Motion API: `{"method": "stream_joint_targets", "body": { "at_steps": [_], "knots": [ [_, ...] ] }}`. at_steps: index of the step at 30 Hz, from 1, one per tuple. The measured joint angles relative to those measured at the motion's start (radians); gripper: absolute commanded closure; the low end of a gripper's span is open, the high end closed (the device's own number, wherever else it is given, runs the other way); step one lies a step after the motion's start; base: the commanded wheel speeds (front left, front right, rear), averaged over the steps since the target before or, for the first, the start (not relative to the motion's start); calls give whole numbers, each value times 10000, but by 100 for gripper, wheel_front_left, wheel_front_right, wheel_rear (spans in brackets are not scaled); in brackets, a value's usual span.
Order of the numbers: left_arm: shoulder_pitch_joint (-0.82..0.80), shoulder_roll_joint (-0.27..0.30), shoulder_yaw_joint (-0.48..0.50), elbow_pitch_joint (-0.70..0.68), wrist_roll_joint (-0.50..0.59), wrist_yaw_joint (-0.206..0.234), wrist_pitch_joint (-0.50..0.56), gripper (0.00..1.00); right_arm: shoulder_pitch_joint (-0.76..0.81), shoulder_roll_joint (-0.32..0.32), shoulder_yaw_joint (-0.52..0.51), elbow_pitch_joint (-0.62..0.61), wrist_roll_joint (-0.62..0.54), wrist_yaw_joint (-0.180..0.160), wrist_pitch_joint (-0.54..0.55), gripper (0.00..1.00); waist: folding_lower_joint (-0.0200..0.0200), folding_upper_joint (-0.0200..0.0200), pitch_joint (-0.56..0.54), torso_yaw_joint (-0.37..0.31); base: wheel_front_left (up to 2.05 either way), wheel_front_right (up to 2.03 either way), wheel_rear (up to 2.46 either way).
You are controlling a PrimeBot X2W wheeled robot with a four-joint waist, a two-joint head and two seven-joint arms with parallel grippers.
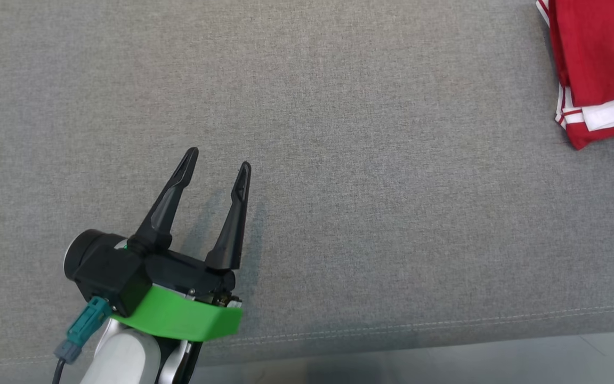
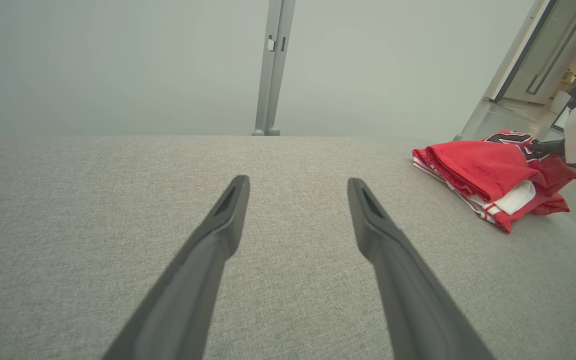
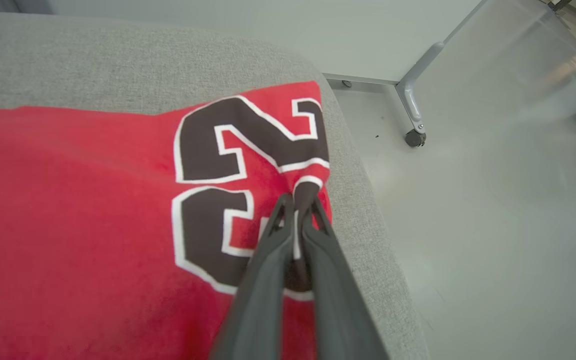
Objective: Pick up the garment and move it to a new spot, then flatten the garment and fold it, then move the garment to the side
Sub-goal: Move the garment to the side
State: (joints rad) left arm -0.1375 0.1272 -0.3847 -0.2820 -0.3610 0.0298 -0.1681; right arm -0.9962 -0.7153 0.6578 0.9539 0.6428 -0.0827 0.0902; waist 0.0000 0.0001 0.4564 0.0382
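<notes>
Folded red garment (image 1: 600, 53): lay well to the right of your left claw (image 1: 218, 159), spread wide and empty; your right claw (image 3: 298, 200), clamped on its numbered edge, was nearer.

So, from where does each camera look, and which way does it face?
Head view: on the head, looking down at the grey cushion; the open left pincer shows lower left, the jersey top right.
Left wrist view: on the left wrist, looking along its spread fingers across the cushion toward a wall.
Right wrist view: on the right wrist, looking down on the jersey; the right pincer is shut on its edge.
Shared: all three show the jersey.
</notes>
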Motion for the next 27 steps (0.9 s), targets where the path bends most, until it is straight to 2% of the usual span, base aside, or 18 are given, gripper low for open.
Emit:
{"method": "stream_joint_targets", "body": {
  "at_steps": [2,3,6,8,9,10,11,19,27],
  "knots": [
    [-77,25,-2,-21,38,0,0,0,8,65,-38,198,4,-107,-82,66,0,0,65,-37,0,0,0],
    [-128,42,0,-31,52,0,2,0,16,71,-42,286,4,-159,-142,60,0,0,84,-52,0,0,0],
    [-178,84,36,-134,81,8,38,0,34,75,-123,510,33,-178,-257,53,0,0,104,-67,0,0,0],
    [-178,115,67,-159,82,23,90,0,35,92,-142,600,33,-209,-360,33,0,0,113,-75,0,0,0],
    [-178,125,88,-167,88,27,92,0,36,107,-157,650,33,-209,-370,11,0,0,118,-81,0,0,0],
    [-178,132,109,-174,115,29,98,0,38,125,-182,704,35,-211,-385,4,0,0,124,-87,0,0,0],
    [-178,138,125,-182,136,56,104,0,45,142,-209,769,59,-240,-451,0,0,0,131,-95,0,0,0],
    [-178,142,286,-196,136,148,186,0,275,274,-211,1198,178,-242,-474,0,0,0,121,-208,0,0,0],
    [-178,140,416,-100,121,157,109,0,318,253,-119,1208,59,-182,-1170,0,0,0,-95,-456,0,0,0]
  ]
}}
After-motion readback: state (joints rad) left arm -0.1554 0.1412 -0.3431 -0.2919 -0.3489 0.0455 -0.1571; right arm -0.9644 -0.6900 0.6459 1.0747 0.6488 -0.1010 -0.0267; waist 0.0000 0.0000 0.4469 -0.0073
